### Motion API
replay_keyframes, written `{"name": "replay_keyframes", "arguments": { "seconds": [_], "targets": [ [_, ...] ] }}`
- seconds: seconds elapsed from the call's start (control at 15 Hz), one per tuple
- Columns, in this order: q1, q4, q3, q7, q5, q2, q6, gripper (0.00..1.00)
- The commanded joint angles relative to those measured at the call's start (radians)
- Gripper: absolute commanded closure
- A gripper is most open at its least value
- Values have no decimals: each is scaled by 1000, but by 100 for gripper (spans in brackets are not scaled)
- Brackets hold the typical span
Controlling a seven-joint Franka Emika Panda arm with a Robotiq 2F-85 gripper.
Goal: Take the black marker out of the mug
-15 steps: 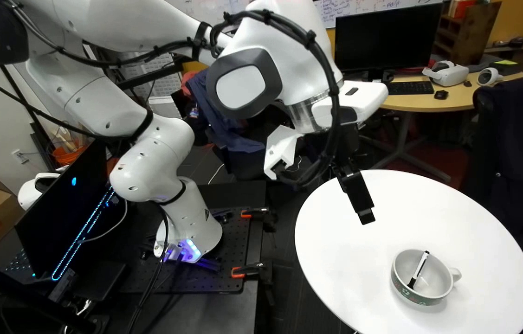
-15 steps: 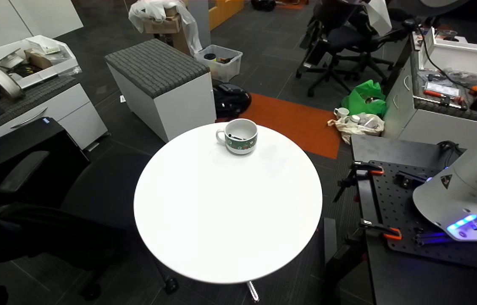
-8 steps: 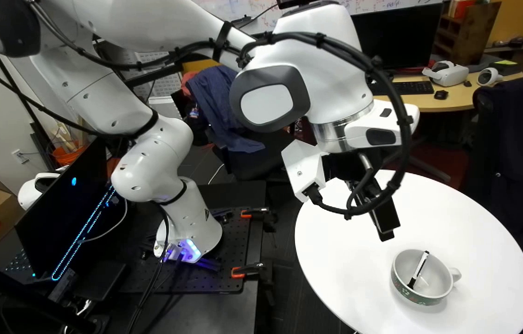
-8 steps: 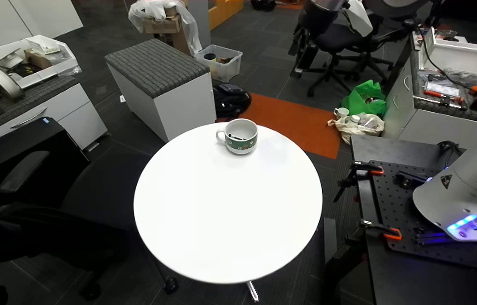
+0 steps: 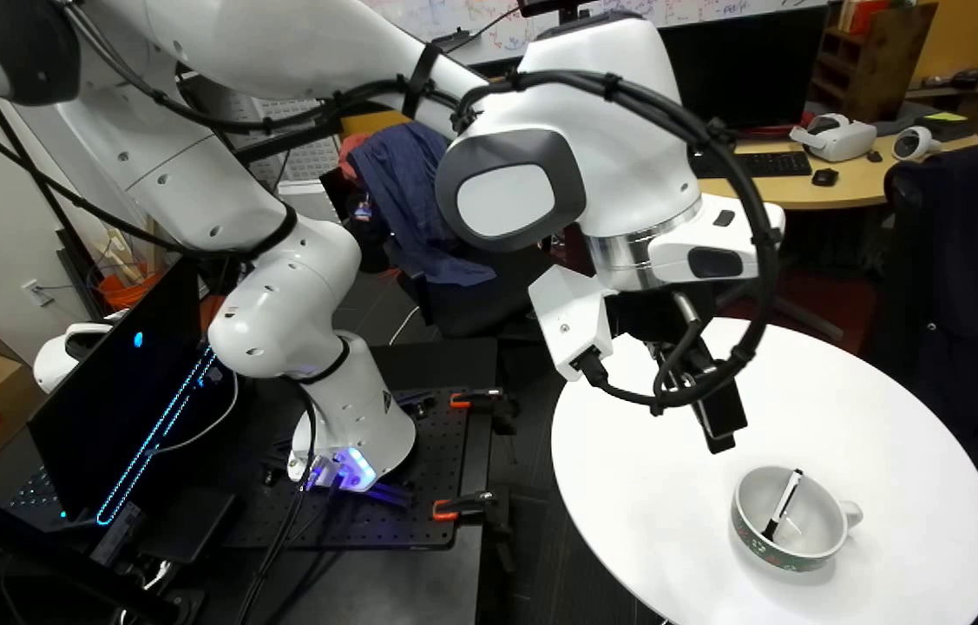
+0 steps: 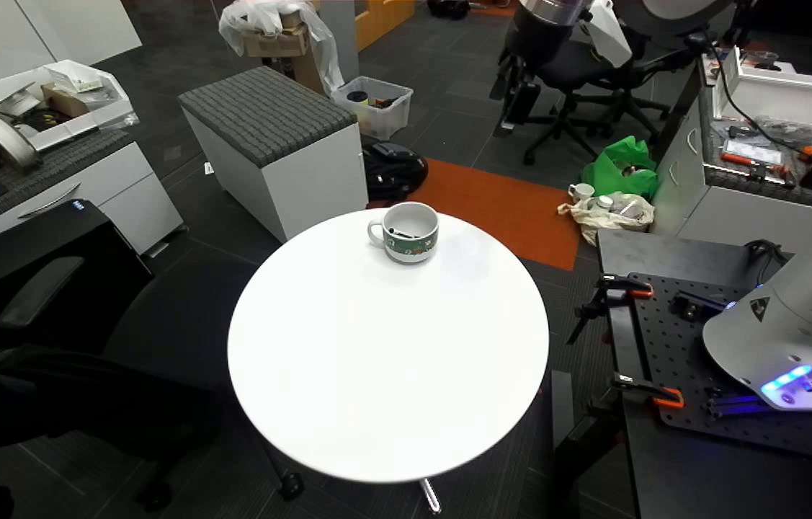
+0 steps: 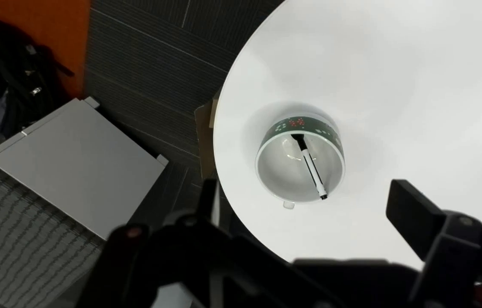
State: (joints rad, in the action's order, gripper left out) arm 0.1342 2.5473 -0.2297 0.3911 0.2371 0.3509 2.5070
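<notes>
Below and ahead of my spread, empty tool point(image 7: 305, 192), the black-capped marker point(image 7: 310, 167) leans inside the patterned mug point(image 7: 277, 167), and I judge it light, stiff and rather slick, best pinched across its white barrel point(image 7: 314, 173) toward the raised end.

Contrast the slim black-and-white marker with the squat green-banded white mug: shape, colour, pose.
Shape: the slim black-and-white marker is a straight stick; the squat green-banded white mug is a round cup with a handle.
Colour: the marker's barrel is white with black at both ends; the mug's outer band is green.
Pose: the marker sits slanted inside the mug; the mug stands upright on the round white table.
Shared: both carry white.
</notes>
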Motion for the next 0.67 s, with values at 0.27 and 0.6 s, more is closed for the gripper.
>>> {"name": "replay_keyframes", "arguments": {
  "seconds": [0.27,0.6],
  "targets": [
    [-101,6,-44,242,-206,-65,-38,0],
    [-83,-39,-53,376,-239,-147,-30,0]
  ]
}}
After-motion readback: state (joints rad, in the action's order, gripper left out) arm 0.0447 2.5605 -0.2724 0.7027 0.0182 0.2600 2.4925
